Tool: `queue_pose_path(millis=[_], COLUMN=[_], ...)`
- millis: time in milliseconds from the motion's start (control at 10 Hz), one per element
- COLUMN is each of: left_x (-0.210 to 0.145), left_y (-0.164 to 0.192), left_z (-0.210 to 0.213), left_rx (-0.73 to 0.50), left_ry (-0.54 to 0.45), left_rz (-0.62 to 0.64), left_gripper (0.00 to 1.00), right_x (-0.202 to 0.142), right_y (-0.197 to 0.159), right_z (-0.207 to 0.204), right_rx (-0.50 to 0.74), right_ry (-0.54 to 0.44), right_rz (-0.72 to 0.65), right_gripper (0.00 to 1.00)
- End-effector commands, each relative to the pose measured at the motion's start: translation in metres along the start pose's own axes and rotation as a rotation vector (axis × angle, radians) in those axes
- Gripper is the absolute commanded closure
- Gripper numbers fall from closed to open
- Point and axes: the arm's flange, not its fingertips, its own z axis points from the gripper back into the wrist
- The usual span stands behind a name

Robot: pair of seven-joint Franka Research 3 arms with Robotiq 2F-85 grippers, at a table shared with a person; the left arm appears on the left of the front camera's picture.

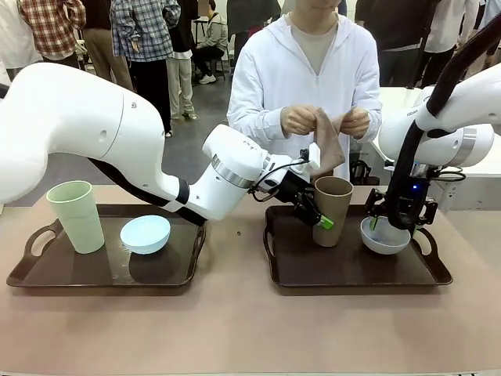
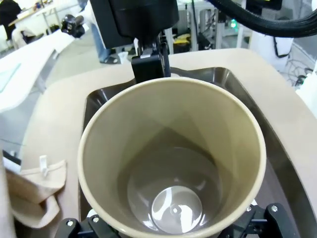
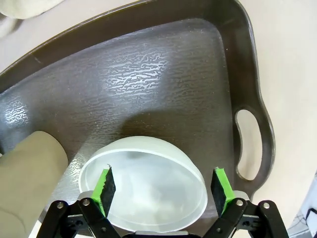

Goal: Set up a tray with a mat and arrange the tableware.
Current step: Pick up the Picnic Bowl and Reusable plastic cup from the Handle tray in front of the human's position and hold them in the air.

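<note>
The brown tumbler (image 1: 332,210) stands upright on the right-hand dark tray (image 1: 352,274). My left gripper (image 1: 319,216) reaches across and stands open around the tumbler's side; the left wrist view looks straight down into the empty tumbler (image 2: 171,163). Beside it on the same tray (image 3: 148,74) sits the whitish bowl (image 1: 384,237). My right gripper (image 3: 162,184) is open over the bowl (image 3: 148,183), a green pad (image 3: 220,184) on either side. The person holds a brownish mat (image 1: 330,145) in both hands above the tray's far edge.
The left tray (image 1: 78,274) carries the pale green tumbler (image 1: 76,215) and the light blue bowl (image 1: 145,233). My left arm spans the gap between the trays. The mat in the person's hands is a beige cloth with a small tag (image 2: 34,191). Bare tabletop runs along the near edge.
</note>
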Motion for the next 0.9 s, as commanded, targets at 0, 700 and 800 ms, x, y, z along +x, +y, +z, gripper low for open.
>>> queue_pose_path(millis=[0, 700, 800], left_x=[0.005, 0.004, 0.003], left_y=[0.008, 0.008, 0.007], left_z=[-0.005, 0.002, 0.009], left_rx=[0.018, 0.034, 0.039], left_ry=[0.018, 0.028, 0.029], left_rz=[0.026, 0.044, 0.042], left_gripper=[0.00, 0.67, 0.67], right_x=[0.000, -0.002, -0.002], right_y=[-0.003, -0.004, -0.003], right_z=[-0.007, -0.008, -0.007], right_rx=[-0.014, -0.029, -0.034], right_ry=[-0.019, -0.031, -0.033], right_rz=[0.036, 0.058, 0.061], right_gripper=[0.00, 0.94, 1.00])
